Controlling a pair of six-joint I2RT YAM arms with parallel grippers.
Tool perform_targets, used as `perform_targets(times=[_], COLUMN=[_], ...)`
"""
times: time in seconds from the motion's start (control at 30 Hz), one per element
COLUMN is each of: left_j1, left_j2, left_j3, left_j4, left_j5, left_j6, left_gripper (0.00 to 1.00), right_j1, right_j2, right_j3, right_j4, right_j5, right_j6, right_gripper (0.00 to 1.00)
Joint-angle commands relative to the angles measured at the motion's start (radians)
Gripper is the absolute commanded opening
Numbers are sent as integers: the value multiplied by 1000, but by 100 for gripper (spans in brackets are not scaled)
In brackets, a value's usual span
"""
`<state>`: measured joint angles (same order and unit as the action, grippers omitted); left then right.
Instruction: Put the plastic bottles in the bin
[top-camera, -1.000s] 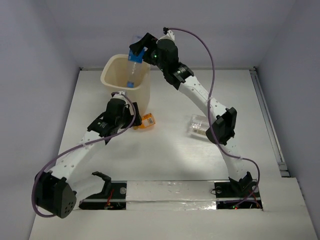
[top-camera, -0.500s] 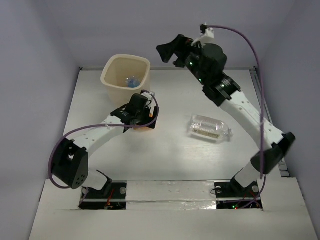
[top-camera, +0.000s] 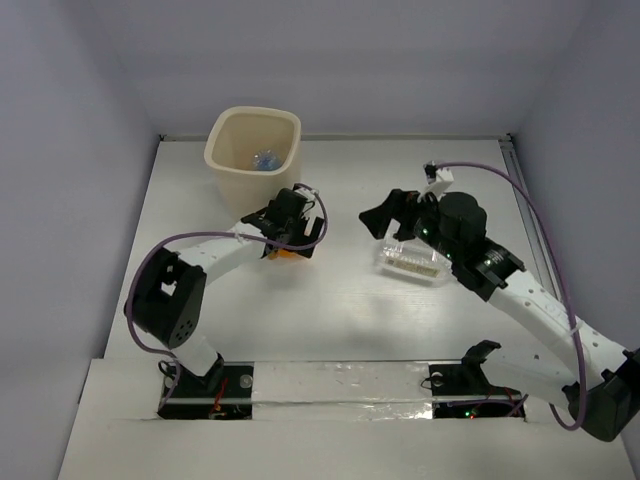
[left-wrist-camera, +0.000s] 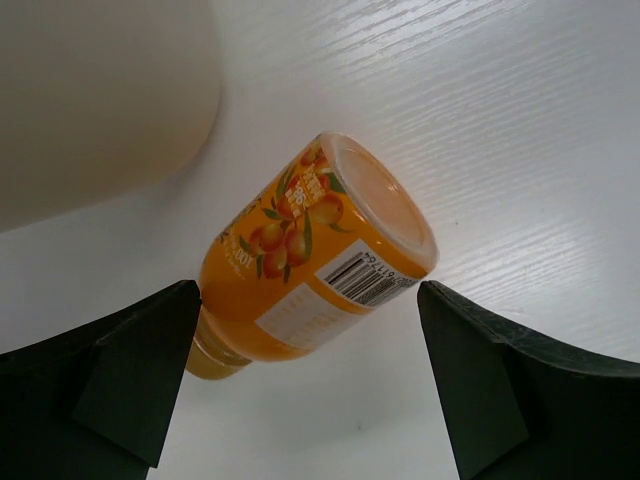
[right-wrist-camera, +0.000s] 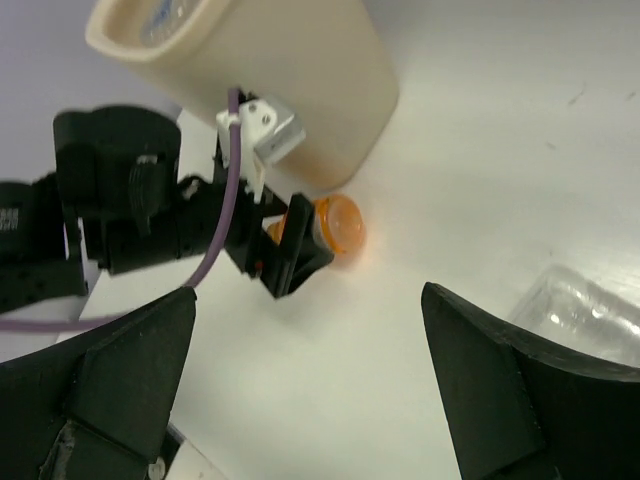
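The plastic bottles are split between two places: at least one blue-labelled one (top-camera: 265, 160) lies down inside the cream-coloured plastic bin (top-camera: 245, 185), while the small orange bottle (top-camera: 290, 252) and the wide clear ribbed bottle (top-camera: 410, 260) lie on their sides on the table.

The left gripper (top-camera: 297, 238) is spread wide with the orange bottle between its fingers. The right gripper (top-camera: 386, 224) is also spread and holds nothing, sitting just beside the left end of the ribbed bottle. The two bottles on the table are well apart, and the orange one is just beside the foot of the bin.

The table (top-camera: 350, 320) is white with a fine wood grain, closed in by plain pale grey-lilac walls (top-camera: 400, 60). The bin stands at the far left of the table.

The left wrist view gives what the top view cannot: the orange bottle (left-wrist-camera: 310, 255) carries a fruit label and a barcode, and its flat base points away from the bin wall (left-wrist-camera: 90, 90). The left gripper's (left-wrist-camera: 308, 290) right finger stands clear of the bottle. Whether the left finger touches the neck end I cannot tell.

The right wrist view, between the right gripper's (right-wrist-camera: 308, 295) fingers, shows the bin (right-wrist-camera: 290, 90) from the side. It also shows the orange bottle's (right-wrist-camera: 338, 222) round end and a corner of the ribbed bottle (right-wrist-camera: 580, 300).
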<state>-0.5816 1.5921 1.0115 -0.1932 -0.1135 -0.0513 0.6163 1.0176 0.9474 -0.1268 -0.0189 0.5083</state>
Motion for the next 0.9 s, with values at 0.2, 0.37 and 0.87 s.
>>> perform_targets(times=[0.2, 0.37, 0.87], left_j1=[-50, -72, 46], left_j2=[72, 40, -277], left_j3=[22, -20, 590], left_j4=[60, 54, -134], left_j5=[32, 51, 132], left_j6=[-12, -70, -255], left_gripper=[69, 28, 24], right_j1=[-10, -71, -181], right_j2=[-76, 24, 266], right_j3=[-70, -6, 324], right_j4=[-152, -345, -813], right_j5=[92, 97, 183], right_j6=[-5, -63, -295], right_gripper=[100, 92, 96])
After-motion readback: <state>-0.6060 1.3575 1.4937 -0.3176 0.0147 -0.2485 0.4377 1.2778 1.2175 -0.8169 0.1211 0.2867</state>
